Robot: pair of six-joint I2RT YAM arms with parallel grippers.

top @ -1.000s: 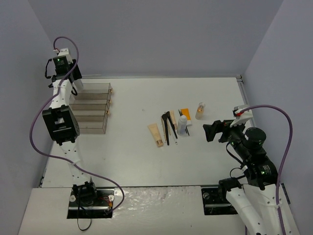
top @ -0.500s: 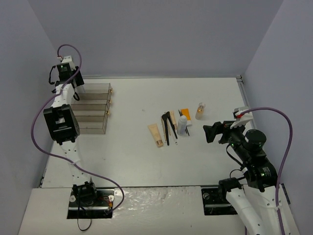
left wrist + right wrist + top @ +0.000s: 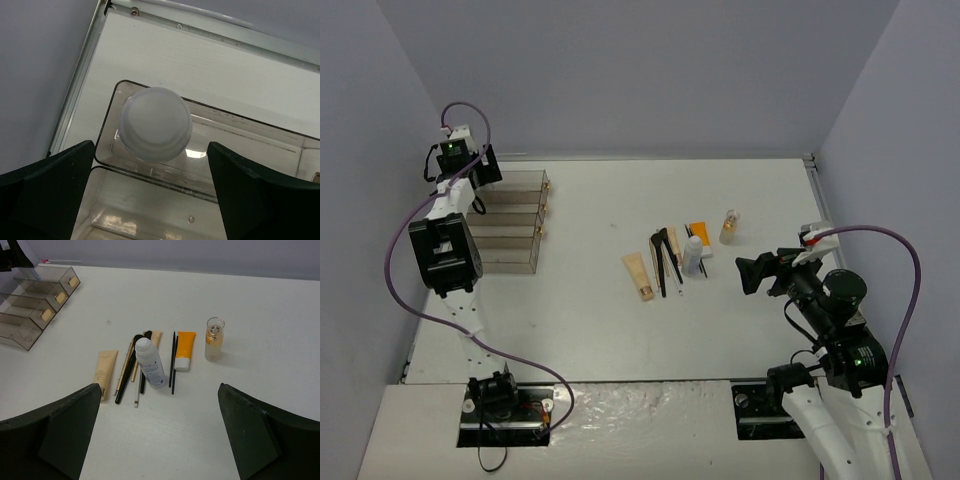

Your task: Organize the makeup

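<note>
1. Note the left gripper [image 3: 150, 146] spread wide and holding nothing, hanging above the back corner of the clear box [image 3: 240, 114].
2. Find one white bottle [image 3: 155, 122] upright in the rearmost compartment, straight below the gap between the fingers, with clearance on both sides.
3. Guard against a sideways drift on the way up. A fingertip catching the smooth round cap would likely tip the bottle against the thin wall, or shove the light plastic box along the slick white table [image 3: 200, 65].
4. Treat the box walls as hard, glossy and see-through, so edges are easy to misjudge.
5. Note the right gripper [image 3: 160, 388] also fully spread and empty, aimed at the remaining makeup mid-table, well apart from the box.
6. Expect toppling from the second bottle [image 3: 150, 362], a smooth cylinder standing upright and touching the slim black brushes [image 3: 127, 375].
7. Expect toppling from the narrow glass vial [image 3: 214, 340], upright and alone to the right.
8. Expect squashing or slipping with the soft flat orange tube [image 3: 185, 347] and beige tube [image 3: 105, 367].
9. Beware of dragging neighbours along, given the tight packing of the brushes and thin sticks.
</note>
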